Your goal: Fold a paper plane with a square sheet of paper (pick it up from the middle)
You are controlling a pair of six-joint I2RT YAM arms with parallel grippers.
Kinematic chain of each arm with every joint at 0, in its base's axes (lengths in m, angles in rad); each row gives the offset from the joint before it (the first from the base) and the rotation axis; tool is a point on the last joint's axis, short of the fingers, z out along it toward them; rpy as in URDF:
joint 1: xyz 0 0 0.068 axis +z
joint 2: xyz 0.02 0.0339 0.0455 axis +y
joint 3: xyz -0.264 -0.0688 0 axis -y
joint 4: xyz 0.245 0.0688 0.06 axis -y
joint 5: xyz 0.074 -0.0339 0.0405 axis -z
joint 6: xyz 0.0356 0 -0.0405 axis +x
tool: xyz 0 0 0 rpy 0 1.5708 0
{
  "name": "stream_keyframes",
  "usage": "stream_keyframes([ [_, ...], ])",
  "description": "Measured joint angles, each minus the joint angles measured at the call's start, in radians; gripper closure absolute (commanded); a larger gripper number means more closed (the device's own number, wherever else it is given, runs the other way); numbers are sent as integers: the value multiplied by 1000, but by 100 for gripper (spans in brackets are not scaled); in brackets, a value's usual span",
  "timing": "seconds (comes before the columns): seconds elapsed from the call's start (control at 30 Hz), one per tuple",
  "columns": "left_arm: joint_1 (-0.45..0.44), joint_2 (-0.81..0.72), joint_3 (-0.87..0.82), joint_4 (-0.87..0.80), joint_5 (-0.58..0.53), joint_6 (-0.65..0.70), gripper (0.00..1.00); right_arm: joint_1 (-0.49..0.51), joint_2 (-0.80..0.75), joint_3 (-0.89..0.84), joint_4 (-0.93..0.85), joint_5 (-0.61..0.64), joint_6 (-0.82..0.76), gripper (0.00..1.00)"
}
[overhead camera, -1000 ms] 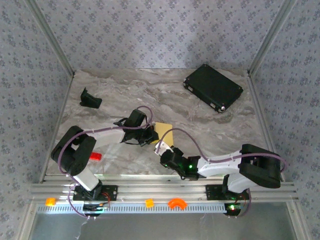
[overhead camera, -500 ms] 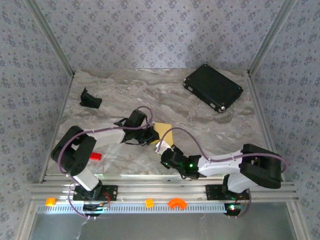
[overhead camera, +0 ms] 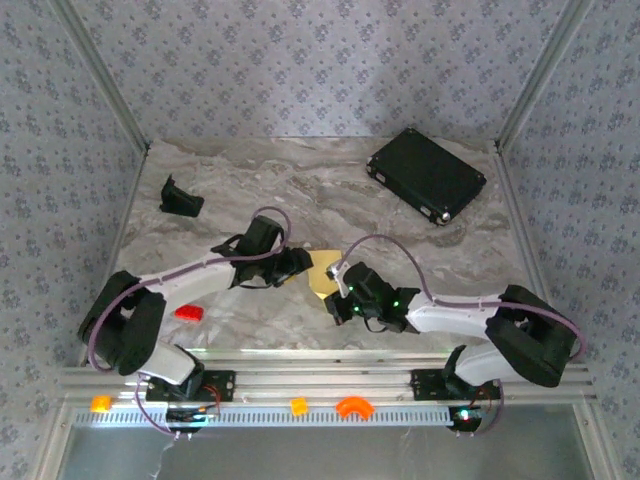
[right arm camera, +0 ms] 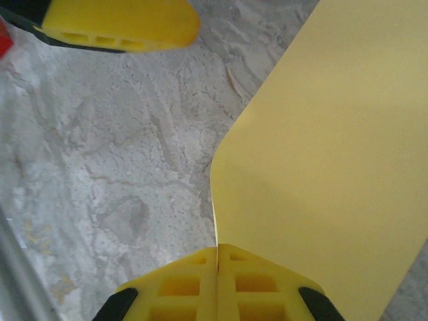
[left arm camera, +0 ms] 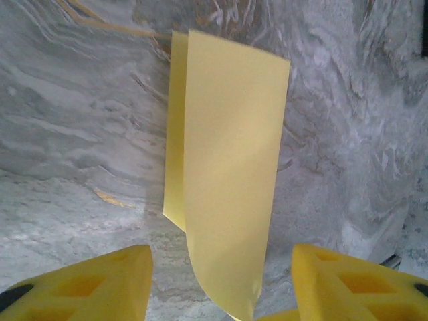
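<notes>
- In the top view we see the thin pale-yellow paper sheet (overhead camera: 322, 272) near the front middle of the grey marbled table (overhead camera: 250, 180), between the tips of the two arms. The left gripper (overhead camera: 300, 266) is just beside its left edge and the right gripper (overhead camera: 337, 297) is at its near edge.
- A black rectangular case (overhead camera: 427, 175) lies closed at the table's far right, well apart from the sheet. We cannot see what it holds.
- In the left wrist view the sheet (left arm camera: 227, 180) is folded over on itself into a tall narrow strip. The under layer peeks out along the left side, and the near end curls. The left gripper (left arm camera: 221, 277) stands wide apart, with a yellow finger (left arm camera: 100, 281) on either side of that curled end, gripping nothing.
- In the right wrist view the right gripper (right arm camera: 217, 267) is pinched tight on the edge of the sheet (right arm camera: 334, 147), which bends away from the grip. One yellow finger (right arm camera: 120, 23) of the left gripper hangs above the table at the upper left.
</notes>
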Motion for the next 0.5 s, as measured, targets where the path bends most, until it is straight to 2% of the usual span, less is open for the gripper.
stream_keyframes([
  [0.13, 5, -2, -1, -1, -6, 1, 47, -56, 15, 0, 8, -132, 69, 100],
  [0.37, 5, 5, 3, 5, 18, 16, 69, -94, 52, 2, 40, -298, 132, 100],
  [0.5, 5, 45, 37, 6, 51, 29, 77, -95, 73, 3, 66, -354, 150, 100],
])
